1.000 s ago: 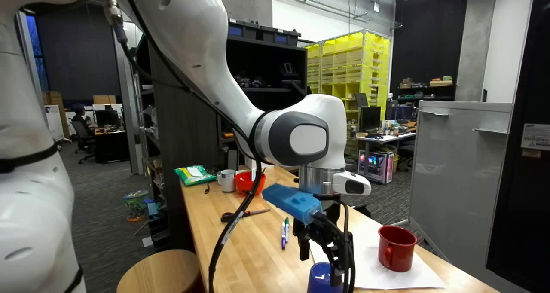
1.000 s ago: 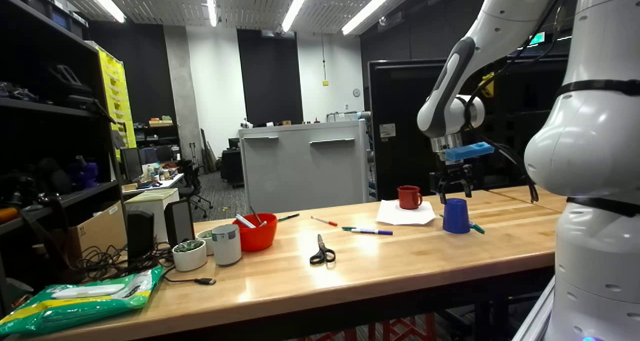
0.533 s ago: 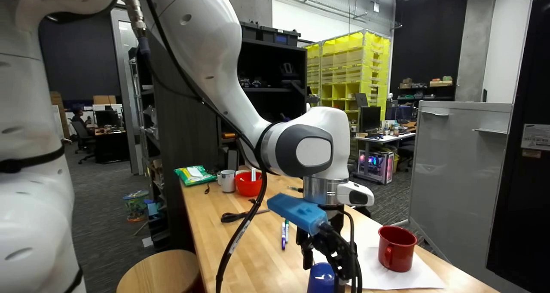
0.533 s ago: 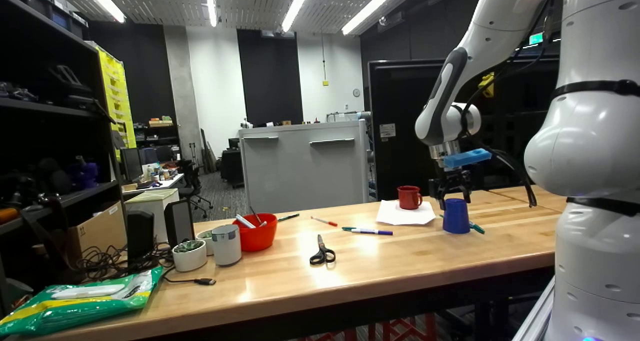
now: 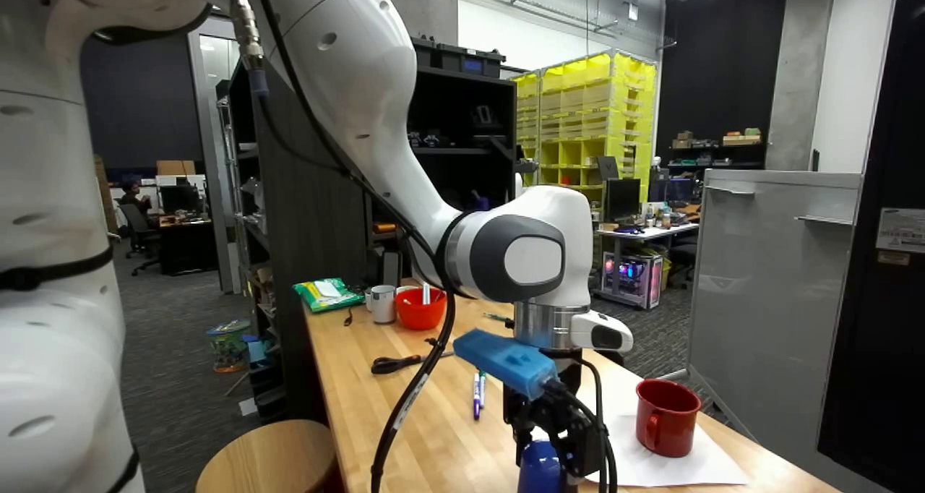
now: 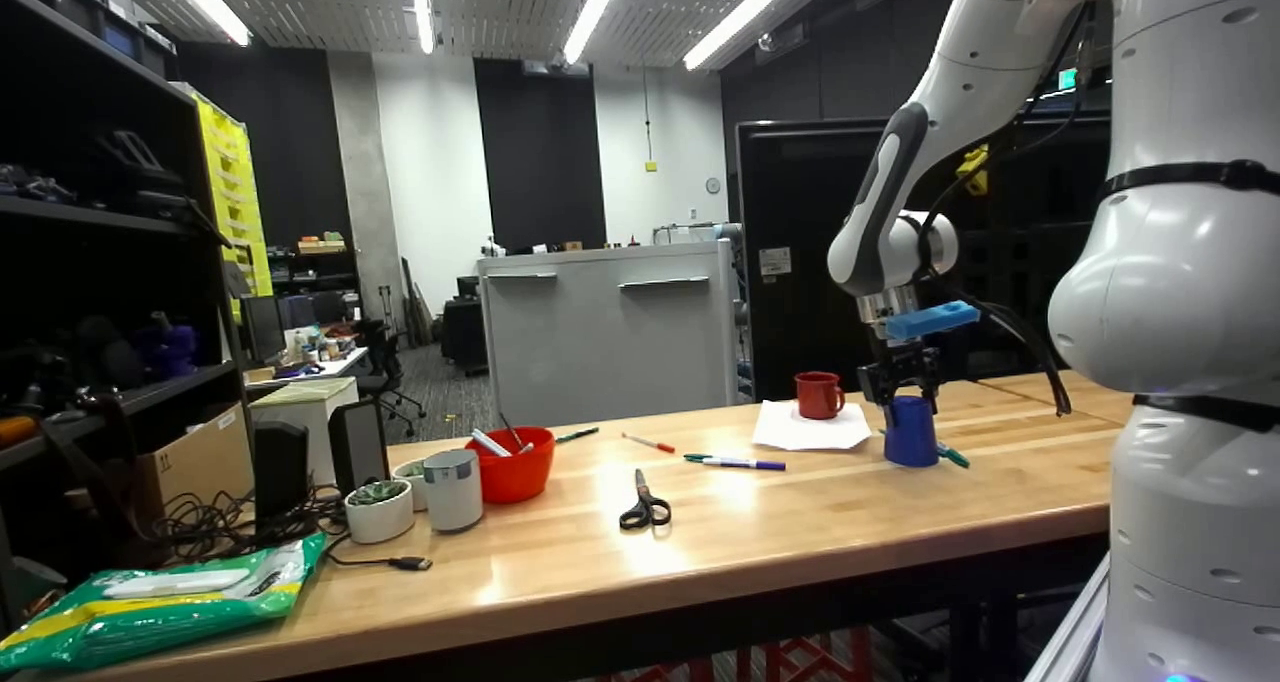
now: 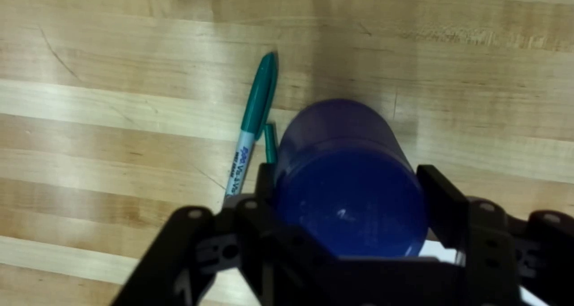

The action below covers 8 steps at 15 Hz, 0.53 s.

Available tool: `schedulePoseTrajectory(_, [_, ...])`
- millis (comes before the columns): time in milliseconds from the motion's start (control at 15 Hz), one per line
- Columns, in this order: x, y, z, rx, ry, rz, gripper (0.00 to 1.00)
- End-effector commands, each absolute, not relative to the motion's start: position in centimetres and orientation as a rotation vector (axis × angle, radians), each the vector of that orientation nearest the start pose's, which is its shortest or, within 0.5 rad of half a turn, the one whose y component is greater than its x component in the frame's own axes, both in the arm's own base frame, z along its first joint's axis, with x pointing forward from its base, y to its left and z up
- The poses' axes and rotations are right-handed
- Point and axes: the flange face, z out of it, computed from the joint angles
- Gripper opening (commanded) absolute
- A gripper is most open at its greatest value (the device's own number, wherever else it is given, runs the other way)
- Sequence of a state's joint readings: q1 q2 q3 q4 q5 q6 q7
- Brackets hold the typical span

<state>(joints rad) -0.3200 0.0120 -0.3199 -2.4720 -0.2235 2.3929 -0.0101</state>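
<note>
The black two-fingered gripper (image 7: 344,173) stands around a blue tapering cup (image 6: 911,437), its fingers (image 7: 437,194) apparently pressed to both sides, so the cup looks held. The grip seems made, but the cup is not raised: it stands upside down on the light wooden table (image 6: 570,552). Just beside it lies a white marker with a green cap (image 7: 251,124); near, a red handled mug (image 6: 819,395) sits on white paper (image 6: 800,436). Well apart are black-handled scissors (image 6: 645,510) and a round red bowl (image 6: 517,472).
</note>
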Motion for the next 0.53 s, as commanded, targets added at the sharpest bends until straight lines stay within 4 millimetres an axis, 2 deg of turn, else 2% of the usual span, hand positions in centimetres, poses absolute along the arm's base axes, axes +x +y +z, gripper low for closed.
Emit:
schedulePoseTrajectory(0, [37.5,-27.5,28.2,-3.157,0.691,0.225,0.52])
schedulePoseTrajectory(200, [38.1,-26.1,29.7,-3.171,0.59,0.202,0.52])
schedulePoseTrajectory(467, [40.0,-23.4,33.3,-3.22,0.431,0.153,0.52])
